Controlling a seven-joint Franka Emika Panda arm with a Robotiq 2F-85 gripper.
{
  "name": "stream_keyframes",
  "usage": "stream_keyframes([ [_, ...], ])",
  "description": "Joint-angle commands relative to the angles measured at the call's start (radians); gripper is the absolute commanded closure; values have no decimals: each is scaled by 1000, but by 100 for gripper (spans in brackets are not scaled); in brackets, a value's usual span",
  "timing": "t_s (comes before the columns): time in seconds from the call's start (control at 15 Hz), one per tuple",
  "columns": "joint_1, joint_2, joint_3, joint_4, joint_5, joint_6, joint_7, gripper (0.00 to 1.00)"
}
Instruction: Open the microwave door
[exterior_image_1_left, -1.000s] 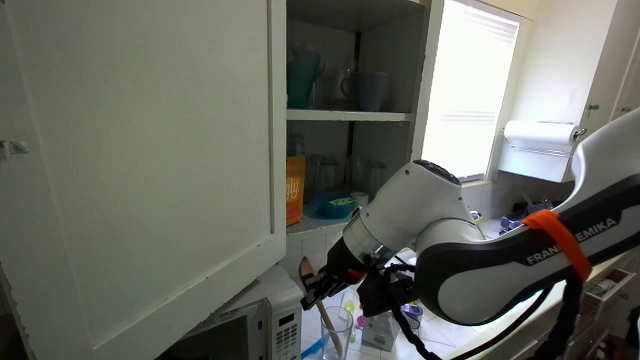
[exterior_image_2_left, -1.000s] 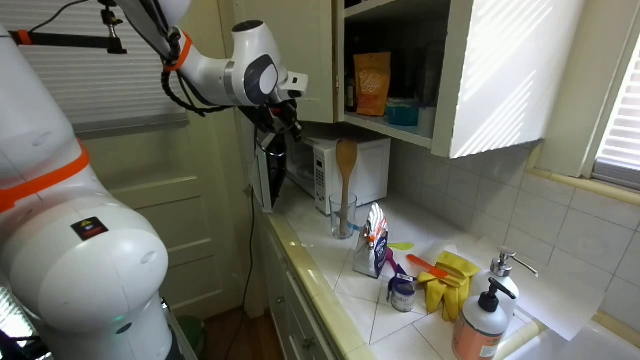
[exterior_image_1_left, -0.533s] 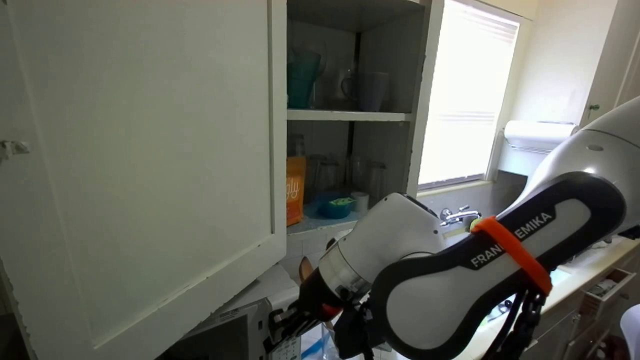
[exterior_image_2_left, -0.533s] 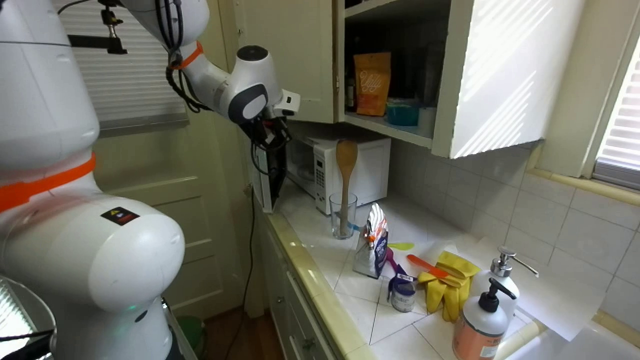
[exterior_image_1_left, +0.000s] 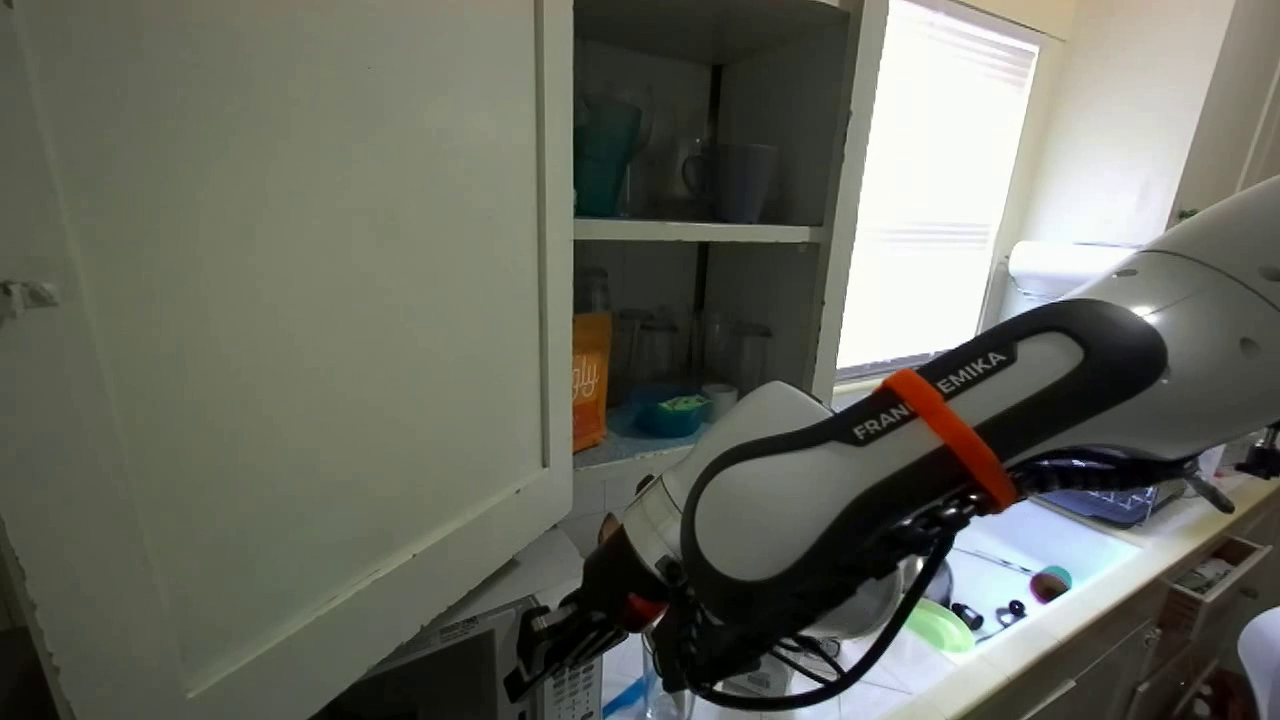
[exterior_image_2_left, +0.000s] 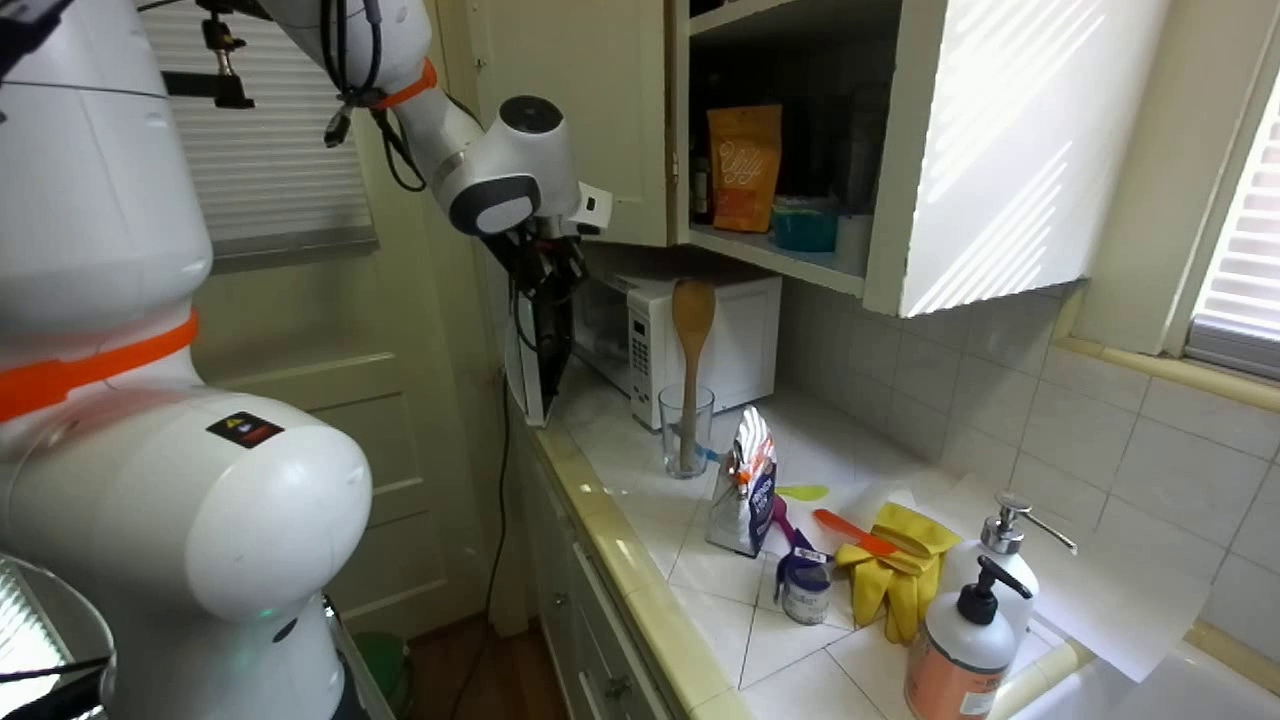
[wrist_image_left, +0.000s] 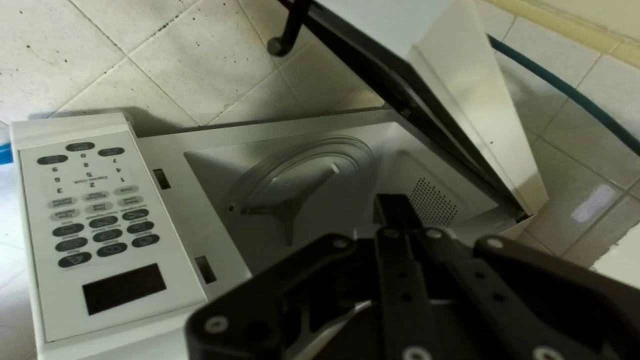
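The microwave (exterior_image_2_left: 715, 340) stands on the counter with its door (exterior_image_2_left: 523, 375) swung wide open. In the wrist view the door (wrist_image_left: 470, 95) is at upper right, standing away from the cavity (wrist_image_left: 320, 200), where the turntable shows. A dark hooked piece sticks out from the door's edge. In an exterior view the microwave front frame (exterior_image_1_left: 512, 650) shows, but the door is out of view. My gripper (wrist_image_left: 395, 210) has its fingers together and nothing visible between them. It hangs in front of the opening, also seen in an exterior view (exterior_image_1_left: 518, 675). I cannot tell whether it touches the door.
The open white cupboard door (exterior_image_1_left: 300, 350) hangs above the microwave. A glass with a wooden spoon (exterior_image_2_left: 692, 320) stands beside the control panel (wrist_image_left: 100, 210). A silver bag (exterior_image_2_left: 742, 490), yellow gloves (exterior_image_2_left: 890, 570) and a pump bottle (exterior_image_2_left: 965, 640) are farther along the counter.
My gripper has moved from beside the wooden spoon to in front of the microwave, going left and down in an exterior view. The door shows no clear movement.
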Motion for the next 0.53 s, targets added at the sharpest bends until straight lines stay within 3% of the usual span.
stream_keyframes([
  [0.0, -11, 20, -11, 37, 133, -81, -132, 100],
  [0.47, -30, 41, -24, 55, 230, -209, -250, 100],
])
